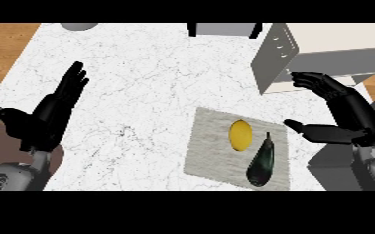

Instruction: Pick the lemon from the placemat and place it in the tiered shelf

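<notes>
Both black hands open (holding nothing): right hand (pixel 338 115) just right of the grey woven placemat (pixel 209 151) carrying the yellow oval lemon (pixel 241 134) beside a dark eggplant (pixel 261 164), left hand (pixel 53 110) resting far left.

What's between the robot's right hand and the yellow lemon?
In the head view, only the dark eggplant's thin tip and grey placemat lie between the right hand and the yellow lemon.
</notes>
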